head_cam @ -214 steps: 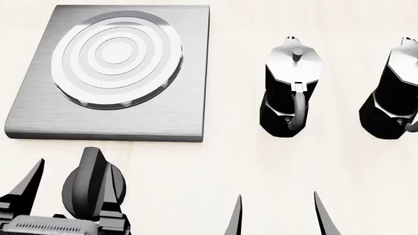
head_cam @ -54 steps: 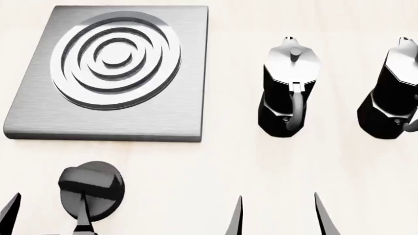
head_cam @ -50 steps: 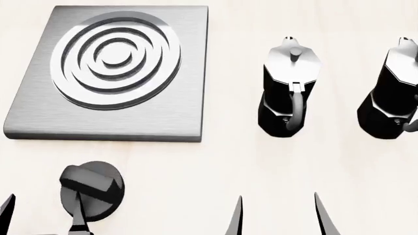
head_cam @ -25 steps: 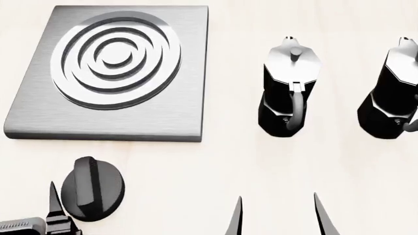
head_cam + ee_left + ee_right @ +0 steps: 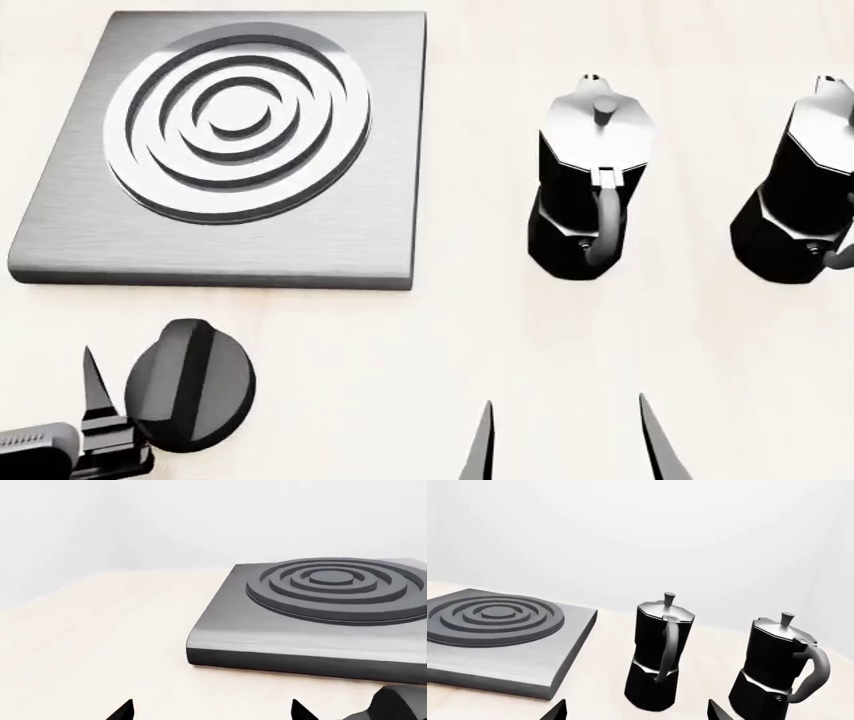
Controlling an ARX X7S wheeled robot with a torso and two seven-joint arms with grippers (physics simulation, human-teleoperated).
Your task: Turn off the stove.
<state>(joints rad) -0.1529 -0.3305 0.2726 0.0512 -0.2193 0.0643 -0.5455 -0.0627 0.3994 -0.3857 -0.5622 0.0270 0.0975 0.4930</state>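
The stove's grey metal plate [image 5: 334,230] with its ringed burner [image 5: 238,122] lies at the far left; it also shows in the left wrist view [image 5: 267,640]. Its round black ridged knob [image 5: 191,385] sits in front of the plate, apart from it. My left gripper [image 5: 212,711] is open and empty just left of the knob [image 5: 395,706]; only one finger [image 5: 94,390] shows in the head view. My right gripper [image 5: 567,440] is open and empty, low in front of the moka pots.
Two black moka pots with black lids stand to the right of the stove, one in the middle [image 5: 594,180] and one at the right edge [image 5: 801,190]. Both also show in the right wrist view, the nearer [image 5: 657,655] and the farther [image 5: 774,665].
My left gripper has come off the knob and moved to its left. The knob's ridge has gone from crosswise to near upright. The burner rings look darker than in the oldest frame.
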